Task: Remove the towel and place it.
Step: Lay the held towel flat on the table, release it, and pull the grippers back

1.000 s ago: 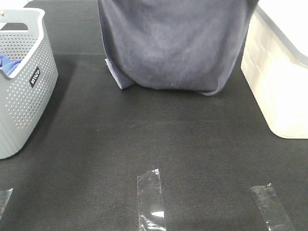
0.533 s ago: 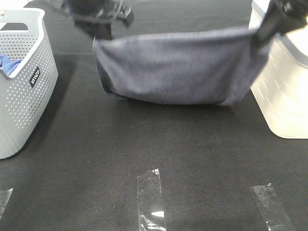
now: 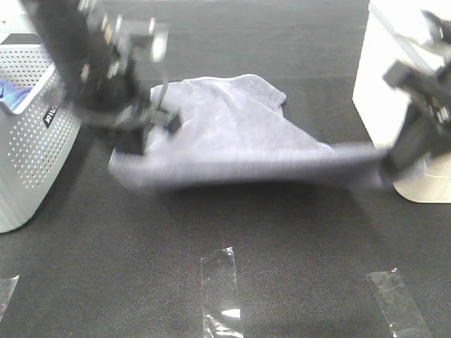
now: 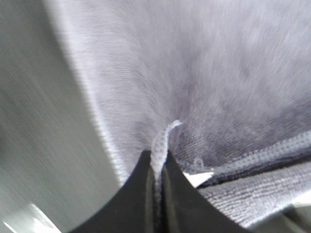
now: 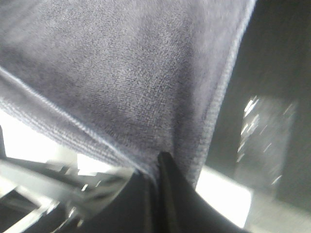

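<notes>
Towel point(image 3: 232, 144) stretched mid-frame over the bench point(image 3: 296, 239), left gripper point(image 3: 135, 139) pinching its left end, right gripper point(image 3: 393, 163) pinching its right end, both blurred

Black mat point(image 3: 282, 232); grey basket point(image 3: 28, 158) left, white bin point(image 3: 370, 105) right.

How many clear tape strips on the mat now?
3 tape strips: one at the front left edge, partly cut off; one front centre; one front right. The towel could hide more.

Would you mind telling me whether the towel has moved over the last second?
Yes. The towel has come down and forward, and its front edge is now nearer the middle tape strip than before.
</notes>
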`<state>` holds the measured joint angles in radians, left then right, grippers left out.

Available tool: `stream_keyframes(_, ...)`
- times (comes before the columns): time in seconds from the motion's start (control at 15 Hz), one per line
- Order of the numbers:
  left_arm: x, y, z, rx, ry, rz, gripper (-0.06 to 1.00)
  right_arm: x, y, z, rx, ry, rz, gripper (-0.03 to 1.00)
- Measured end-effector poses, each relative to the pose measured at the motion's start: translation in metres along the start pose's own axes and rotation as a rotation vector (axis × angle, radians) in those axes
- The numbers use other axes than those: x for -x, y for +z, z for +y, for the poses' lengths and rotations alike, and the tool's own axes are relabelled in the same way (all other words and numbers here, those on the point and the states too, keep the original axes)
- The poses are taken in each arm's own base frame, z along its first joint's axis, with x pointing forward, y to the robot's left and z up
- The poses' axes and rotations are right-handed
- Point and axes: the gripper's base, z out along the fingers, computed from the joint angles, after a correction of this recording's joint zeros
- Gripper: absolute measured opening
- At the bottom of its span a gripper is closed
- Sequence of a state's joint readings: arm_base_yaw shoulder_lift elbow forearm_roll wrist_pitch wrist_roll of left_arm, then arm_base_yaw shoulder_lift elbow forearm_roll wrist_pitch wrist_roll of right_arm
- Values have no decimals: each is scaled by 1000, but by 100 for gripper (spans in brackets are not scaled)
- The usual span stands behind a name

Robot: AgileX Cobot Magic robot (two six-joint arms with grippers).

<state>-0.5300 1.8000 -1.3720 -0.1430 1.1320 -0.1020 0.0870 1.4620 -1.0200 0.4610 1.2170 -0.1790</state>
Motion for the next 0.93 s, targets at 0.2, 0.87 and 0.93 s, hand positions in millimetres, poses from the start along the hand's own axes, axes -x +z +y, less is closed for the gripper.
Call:
stream_keyframes(0.2, -35, 17, 1, -48, -66, 90, 0, -28, 11, 0, 34, 26, 36, 0)
stream_keyframes(0.87, -124, 24, 0, -219, -227, 220, 0, -95, 31, -4, 61, 101, 65, 0)
stream_keyframes(0.93, -132, 29, 3, -206, -231, 244, 0, -100, 36, -8, 44, 110, 89, 0)
